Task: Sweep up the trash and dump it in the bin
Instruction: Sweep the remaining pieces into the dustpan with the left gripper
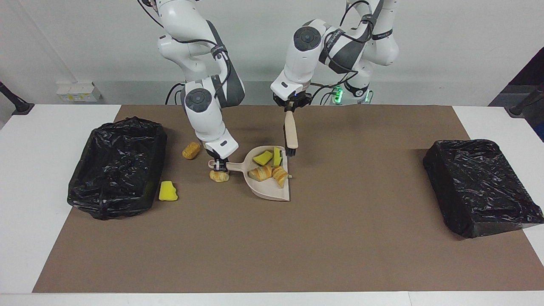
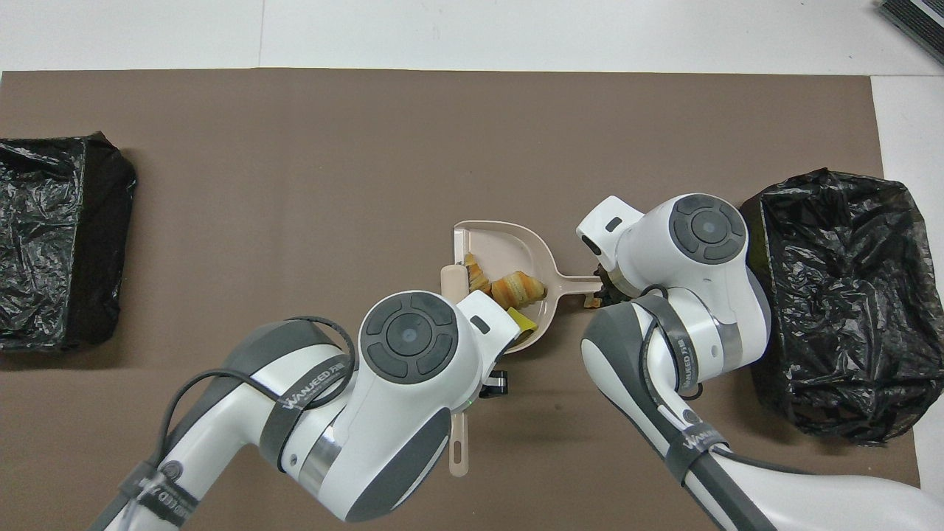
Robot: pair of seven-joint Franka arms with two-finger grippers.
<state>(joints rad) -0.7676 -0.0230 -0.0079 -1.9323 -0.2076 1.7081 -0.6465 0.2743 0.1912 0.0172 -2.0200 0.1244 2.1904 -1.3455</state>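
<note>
The left gripper has its fingers clamped on the handle of the brush, which is held nearly level in the air with its dark bristles just over the robot-side edge of the dustpan. The right gripper has its fingers closed on the dustpan's handle, and the pan's open mouth faces the left arm's end of the surface. In the pan lie the trash pieces: two yellow sponge chunks nearer the robots and two croissant pieces beside them. A third croissant piece lies on the brown mat just beneath the right gripper, a bread-like piece sits nearer the robots, and a yellow sponge chunk rests beside the open black-lined bin at the right arm's end. A second black-bagged bin stands at the left arm's end, well apart.
</note>
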